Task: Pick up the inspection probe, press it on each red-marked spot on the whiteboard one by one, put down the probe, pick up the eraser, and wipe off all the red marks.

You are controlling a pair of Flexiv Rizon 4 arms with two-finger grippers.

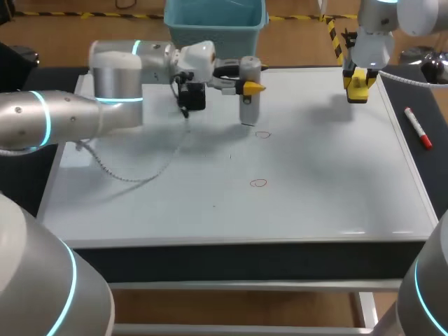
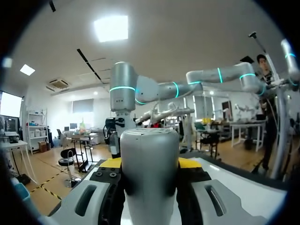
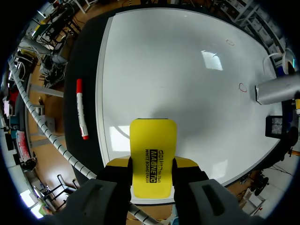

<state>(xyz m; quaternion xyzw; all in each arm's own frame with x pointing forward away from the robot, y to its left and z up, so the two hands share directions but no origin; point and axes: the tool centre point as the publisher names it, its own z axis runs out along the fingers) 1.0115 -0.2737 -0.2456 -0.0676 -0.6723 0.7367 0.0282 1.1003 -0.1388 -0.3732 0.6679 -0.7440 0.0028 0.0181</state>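
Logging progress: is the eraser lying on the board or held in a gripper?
Held: the right gripper is shut on the yellow eraser, a finger against each side, above the whiteboard.

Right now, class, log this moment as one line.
left gripper: shut on probe | right gripper: shut on eraser | red marks: two, unwiped

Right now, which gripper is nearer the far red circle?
Left. The left gripper holds the probe just beside that circle; the right gripper, holding the eraser, hangs near the whiteboard's far right corner.
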